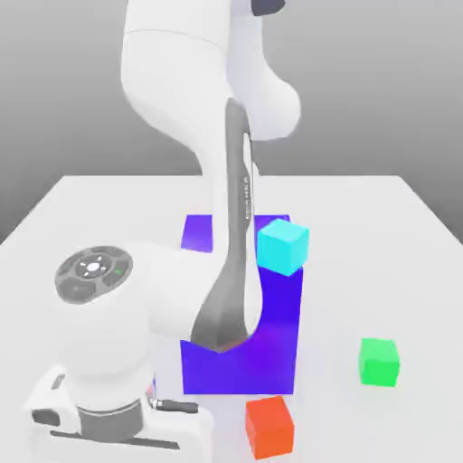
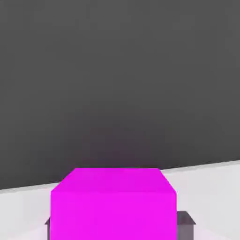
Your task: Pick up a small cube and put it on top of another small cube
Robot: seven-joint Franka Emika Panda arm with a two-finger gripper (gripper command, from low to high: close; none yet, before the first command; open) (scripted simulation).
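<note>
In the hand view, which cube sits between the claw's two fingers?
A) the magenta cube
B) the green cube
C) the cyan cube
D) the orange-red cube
A: the magenta cube fills the space between the claw's fingertips, one at each side of it.

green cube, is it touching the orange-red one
Apart. The exterior view shows it: a wide strip of pale surface lies between the green cube and the orange-red cube, and their sides meet nowhere.

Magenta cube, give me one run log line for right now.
magenta cube: gripped between fingers | green cube: on table, nothing on top | stacking: not yet done
</note>
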